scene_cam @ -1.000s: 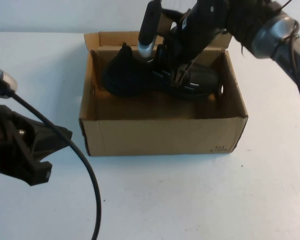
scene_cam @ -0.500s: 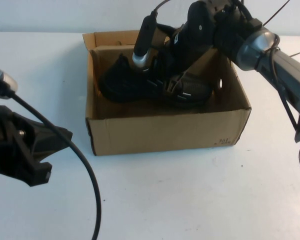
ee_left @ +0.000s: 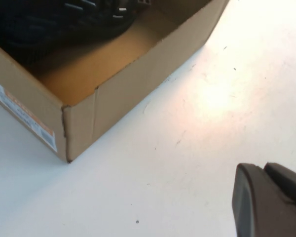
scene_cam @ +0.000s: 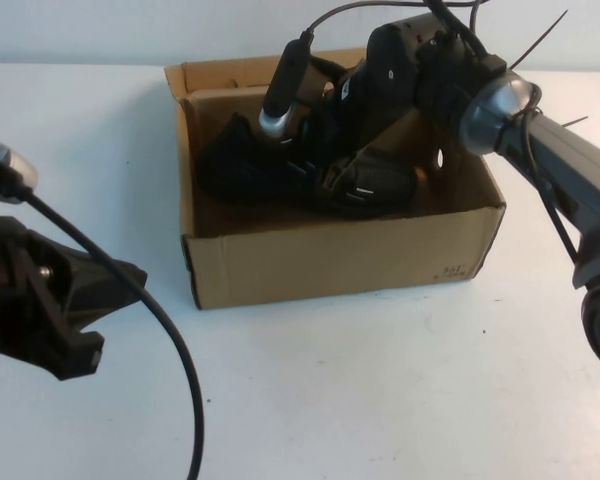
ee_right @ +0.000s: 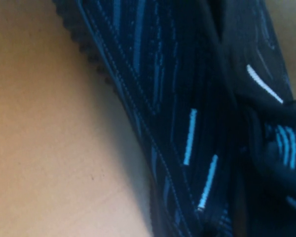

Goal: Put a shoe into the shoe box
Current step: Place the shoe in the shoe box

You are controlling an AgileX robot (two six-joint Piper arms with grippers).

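Inside the shoe box (scene_cam: 330, 262), the shoe (scene_cam: 280, 172) lies lengthwise with my right gripper (scene_cam: 342, 172) pressed onto it; finger state: cannot tell. Left gripper (scene_cam: 55, 305) hangs beside the box's near-left corner over the counter (scene_cam: 360, 400); it is shut, holding nothing.

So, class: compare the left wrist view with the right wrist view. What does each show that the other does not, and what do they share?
Only the left wrist view shows the shoe box from outside: a corner, a striped label, the white table and part of the left gripper, off the box over bare table. Only the right wrist view shows the shoe close up, with ribbed upper, pale dashes and toothed sole. The right gripper, down in the box at the shoe, is not discernible there. Both show the shoe lying on the box's brown floor.
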